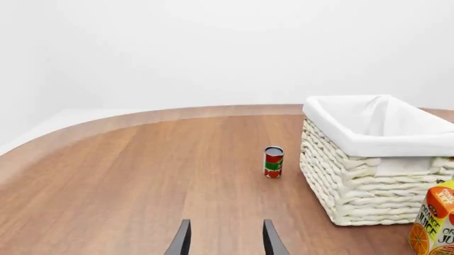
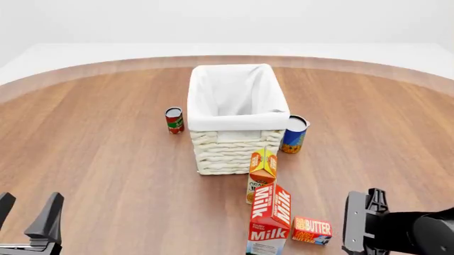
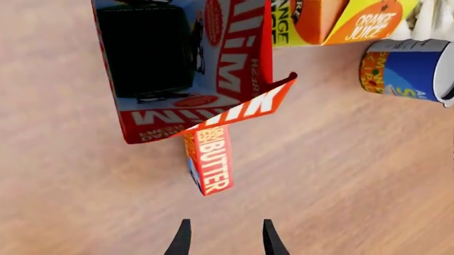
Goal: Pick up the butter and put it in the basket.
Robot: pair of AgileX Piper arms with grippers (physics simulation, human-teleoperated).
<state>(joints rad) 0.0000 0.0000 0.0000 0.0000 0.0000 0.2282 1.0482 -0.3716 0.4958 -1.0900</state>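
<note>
The butter [image 2: 312, 230] is a small red box lying on the table just right of the milk carton [image 2: 269, 220]. In the right wrist view the butter [image 3: 208, 159] lies straight ahead of my right gripper [image 3: 225, 236], a short way off, partly under the milk carton's edge. My right gripper [image 2: 364, 212] is open and empty, right of the butter. The basket [image 2: 230, 151] stands at the table's middle, beyond the cartons. My left gripper [image 2: 27, 210] is open and empty at the near left; in its wrist view [image 1: 225, 236] the basket [image 1: 354, 186] is far ahead.
An orange juice carton [image 2: 262, 167] stands between the milk carton and the basket. A blue can [image 2: 294, 134] stands at the basket's right, a red can [image 2: 174, 120] at its left. The milk carton [image 3: 184, 69] stands just left of the butter and the blue can [image 3: 408, 69] far beyond it.
</note>
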